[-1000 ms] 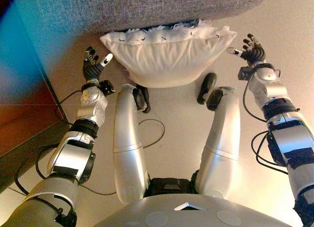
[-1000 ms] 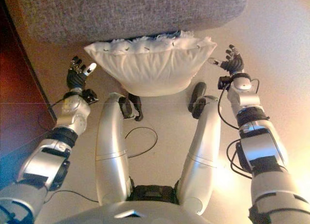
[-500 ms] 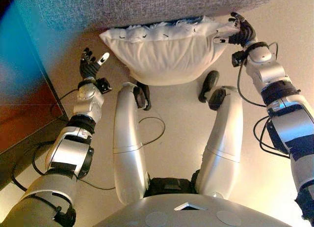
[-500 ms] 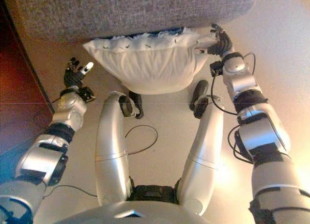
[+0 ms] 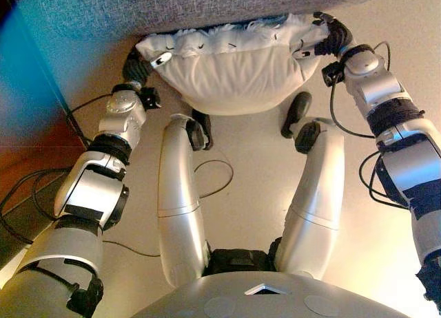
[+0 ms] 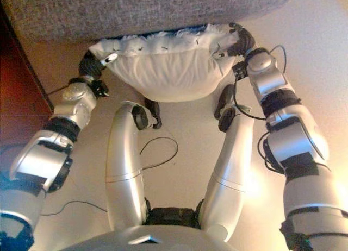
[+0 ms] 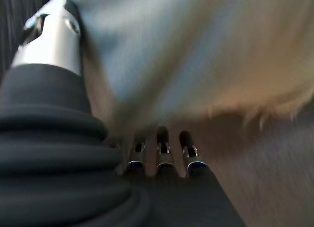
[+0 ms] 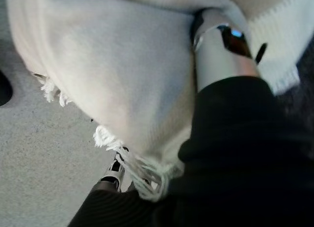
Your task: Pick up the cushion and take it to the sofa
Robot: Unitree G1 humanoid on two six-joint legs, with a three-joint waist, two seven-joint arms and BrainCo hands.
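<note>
Left hand (image 5: 141,62) and right hand (image 5: 329,37) open around cushion (image 5: 231,70), sofa (image 5: 172,12) behind

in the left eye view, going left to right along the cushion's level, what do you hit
left robot hand at the cushion's left corner → white fringed cushion → right robot hand at its right corner, with the grey sofa running just behind all three

Cushion (image 5: 231,73): white, plump, fringed along its far edge, lying on the beige floor, its far edge resting against the base of the grey sofa (image 5: 172,8).
</note>
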